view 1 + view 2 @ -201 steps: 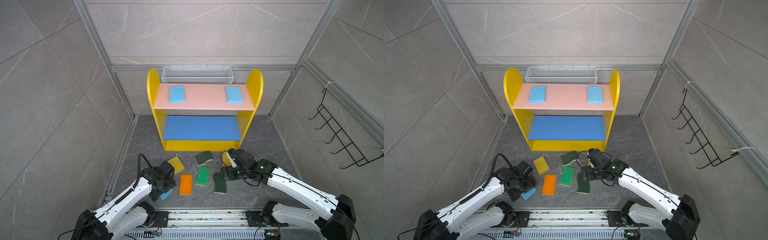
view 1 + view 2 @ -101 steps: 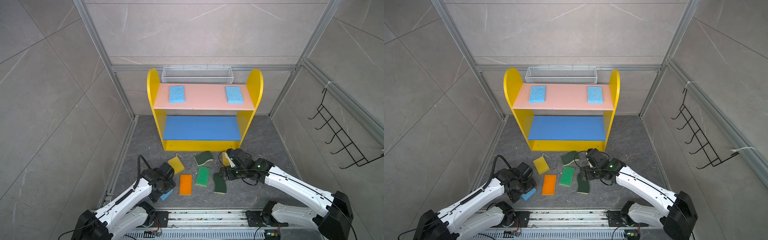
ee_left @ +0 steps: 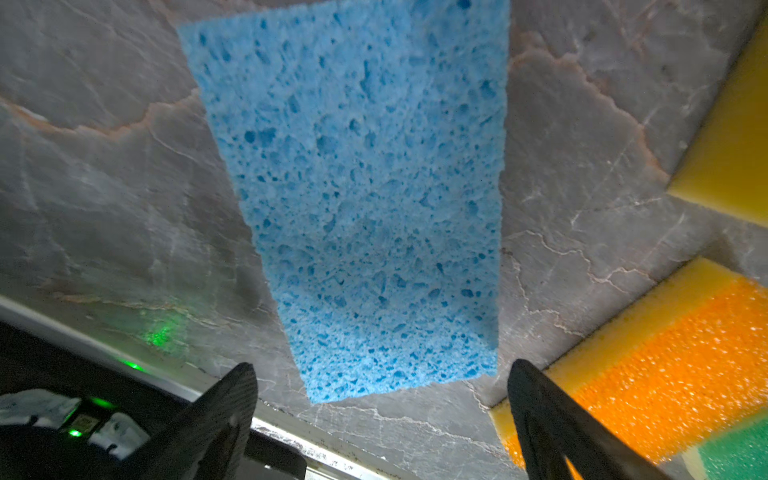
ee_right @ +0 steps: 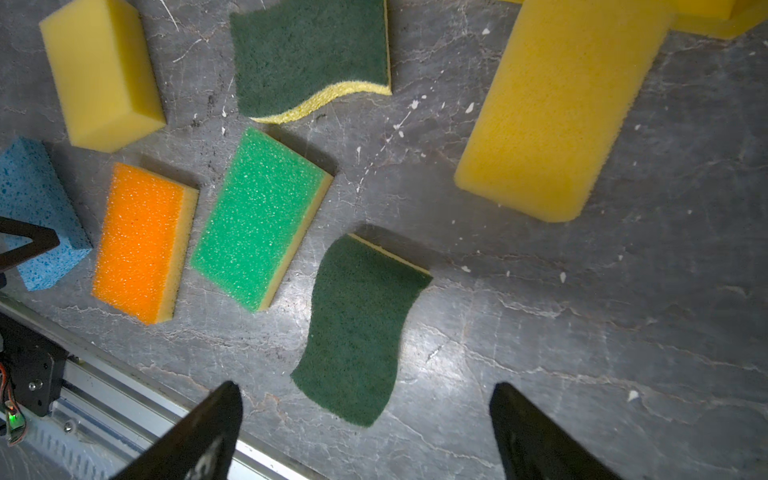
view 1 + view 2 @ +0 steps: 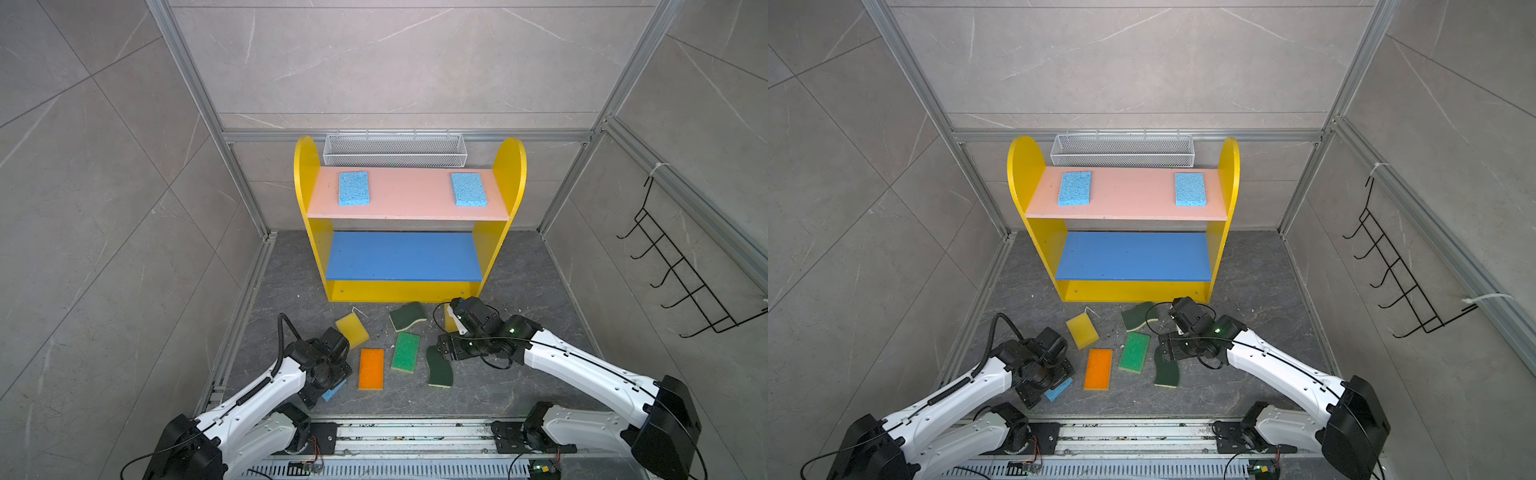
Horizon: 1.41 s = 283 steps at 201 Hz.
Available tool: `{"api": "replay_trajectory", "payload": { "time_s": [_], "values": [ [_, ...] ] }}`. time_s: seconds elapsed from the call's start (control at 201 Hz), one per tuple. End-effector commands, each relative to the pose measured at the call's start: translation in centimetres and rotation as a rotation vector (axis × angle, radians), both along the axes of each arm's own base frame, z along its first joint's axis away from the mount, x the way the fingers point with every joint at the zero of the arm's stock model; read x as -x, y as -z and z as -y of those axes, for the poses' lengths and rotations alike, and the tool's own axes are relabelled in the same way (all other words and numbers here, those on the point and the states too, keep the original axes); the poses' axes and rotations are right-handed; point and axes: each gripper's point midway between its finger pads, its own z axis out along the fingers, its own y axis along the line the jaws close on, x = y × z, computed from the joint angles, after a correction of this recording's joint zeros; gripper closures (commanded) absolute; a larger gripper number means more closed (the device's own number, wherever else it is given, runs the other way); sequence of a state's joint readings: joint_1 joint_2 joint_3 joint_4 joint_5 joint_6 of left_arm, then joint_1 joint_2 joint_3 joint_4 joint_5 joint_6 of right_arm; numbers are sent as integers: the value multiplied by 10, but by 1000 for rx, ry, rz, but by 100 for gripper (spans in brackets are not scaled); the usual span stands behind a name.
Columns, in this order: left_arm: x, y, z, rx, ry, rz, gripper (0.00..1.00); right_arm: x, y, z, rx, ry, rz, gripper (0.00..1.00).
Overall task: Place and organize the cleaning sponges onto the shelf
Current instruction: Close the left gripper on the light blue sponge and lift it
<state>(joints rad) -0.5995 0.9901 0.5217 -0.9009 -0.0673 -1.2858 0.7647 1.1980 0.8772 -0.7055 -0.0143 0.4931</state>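
Note:
The shelf stands at the back with two light blue sponges on its pink board. On the floor in front lie a yellow sponge, an orange one, a bright green one and two dark-green wavy ones. Another yellow sponge lies partly under the right arm. My left gripper hangs open over a light blue sponge, its fingers either side of the near end. My right gripper is open above the nearer dark-green sponge.
A white wire-mesh basket hangs behind the shelf. A black hook rack is on the right wall. A metal rail runs along the front floor edge, close to both grippers. Grey walls close in both sides.
Both arms have shifted only slightly; the right gripper has edged a little left over the dark-green sponge. No sponge has moved and both grippers stay open.

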Motion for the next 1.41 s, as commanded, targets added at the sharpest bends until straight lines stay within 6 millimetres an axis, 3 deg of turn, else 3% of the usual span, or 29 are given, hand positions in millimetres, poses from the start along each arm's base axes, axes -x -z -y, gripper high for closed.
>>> {"api": "replay_trajectory", "payload": {
  "time_s": [0.0, 0.353, 0.518, 0.697, 0.971, 1.115, 1.404],
  "values": [
    [-2, 5, 4, 30, -44, 5, 3, -4, -7, -4, -3, -18, 26, 5],
    [-14, 8, 10, 12, -28, -5, 3, -3, -8, -5, -9, -20, 27, 5],
    [-6, 18, 3, -37, -31, -76, 3, -2, -5, -4, -5, -23, 22, 5],
    [4, 28, -7, -58, -49, -85, 10, -2, -2, -4, 0, -29, 19, 5],
    [3, 29, -12, -69, 0, -38, 27, 0, -3, -4, -3, -36, 17, 5],
    [-6, 8, -17, -121, 62, -19, 29, 0, -6, -2, -3, -37, 25, 5],
    [-34, -76, -11, -152, 238, 104, 29, 1, -18, 2, -4, -43, 51, 5]
  ]
}}
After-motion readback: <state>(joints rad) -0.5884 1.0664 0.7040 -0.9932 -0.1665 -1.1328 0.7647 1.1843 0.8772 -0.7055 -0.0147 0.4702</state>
